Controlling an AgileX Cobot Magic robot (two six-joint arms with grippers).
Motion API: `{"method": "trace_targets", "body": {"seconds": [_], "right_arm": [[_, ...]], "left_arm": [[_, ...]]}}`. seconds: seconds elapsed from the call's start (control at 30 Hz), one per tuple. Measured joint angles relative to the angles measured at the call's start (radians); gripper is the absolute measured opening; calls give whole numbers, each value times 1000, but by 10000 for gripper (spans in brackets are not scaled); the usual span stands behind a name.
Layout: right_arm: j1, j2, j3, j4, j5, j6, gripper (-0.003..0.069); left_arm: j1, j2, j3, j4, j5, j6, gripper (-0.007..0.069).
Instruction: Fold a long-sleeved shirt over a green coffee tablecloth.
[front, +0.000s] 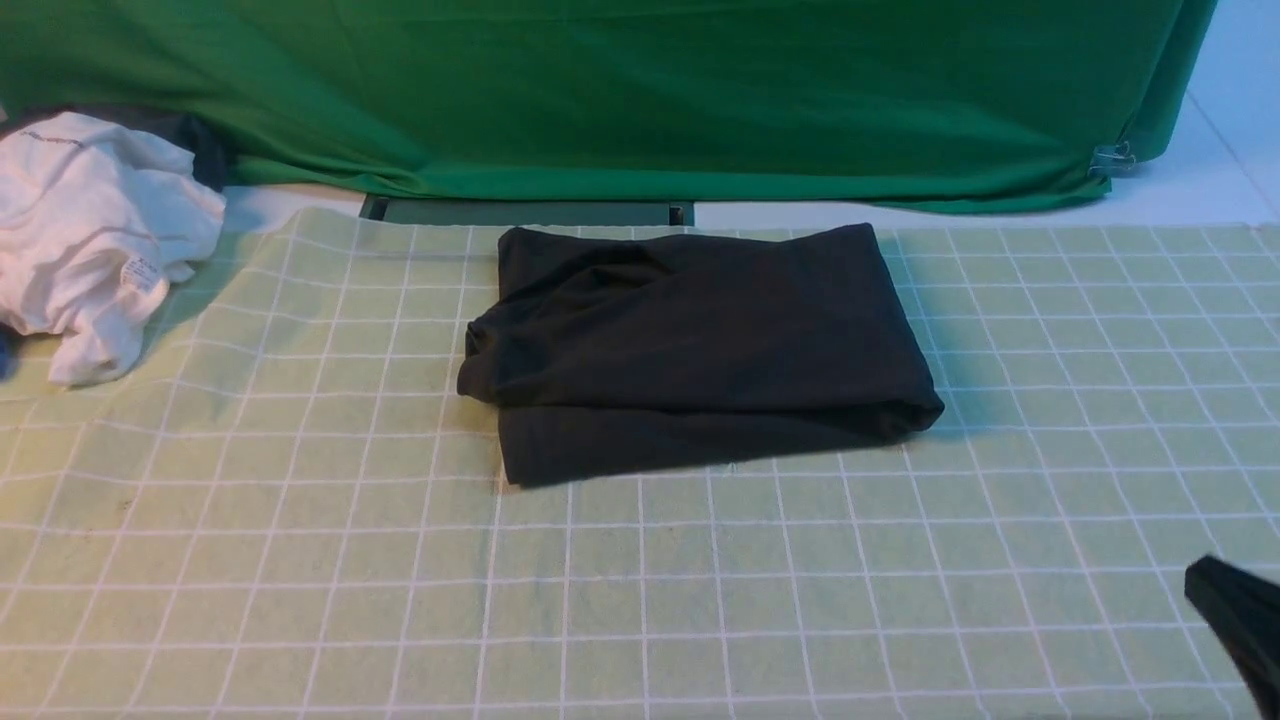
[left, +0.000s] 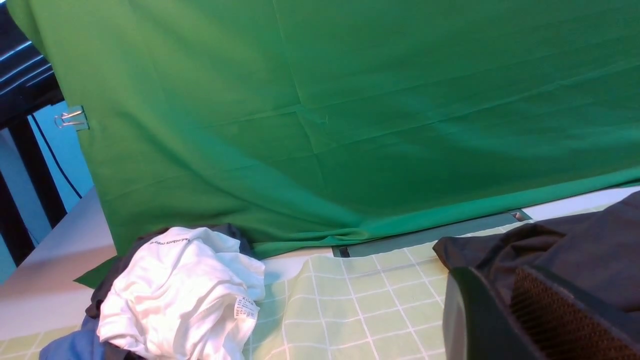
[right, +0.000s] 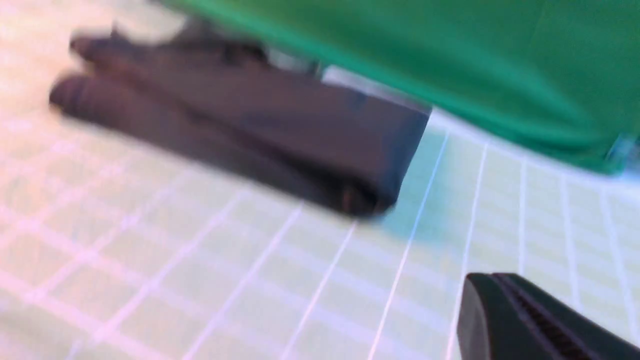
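Front view: the long-sleeved shirt (front: 700, 350), black and soft, lies folded into a thick, roughly rectangular bundle on the far middle of the green coffee tablecloth (front: 300, 560), a pale green cloth crossed by thin white lines into squares. The bundle's layers show at its near edge and at its rounded left and right ends. Nothing touches it.

The right gripper (front: 1240, 615) shows only as a dark tip at the lower right edge, above the cloth and well apart from the shirt. In the blurred right wrist view its tip (right: 530, 320) reads as a single closed wedge holding nothing, with the shirt (right: 240, 125) lying beyond it.

In the left wrist view, both fingers of the left gripper (left: 520, 320) fill the lower corner, the ribbed pad of one facing the other; its jaws are slightly parted.

A crumpled white garment (front: 90, 240) with a small label sits at the far left edge of the tablecloth, over darker cloth. A plain deep green backdrop (front: 640, 90) hangs behind, held by a metal clip (front: 1112, 158) at its right corner.
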Motion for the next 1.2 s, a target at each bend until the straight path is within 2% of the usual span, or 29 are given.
{"method": "trace_targets", "body": {"seconds": [0.3,0.57,0.7,0.8,1.03,1.2], "right_arm": [[-6,-47,96,46,-26,66,22],[-132,-278,96,50,38,22,30],[-185,-418,96,51,159,29,37],[-192,-509,97,13,311,115,41],[-179,-523,97,-50,362,218,50],[-178,-523,97,-54,367,245,51]], "left_arm": [[0,0,1,0,3,0,62],[0,0,1,0,9,0,62],[0,0,1,0,9,0,62],[0,0,1,0,10,0,62],[0,0,1,0,10,0,62],[0,0,1,0,10,-1,62]]}}
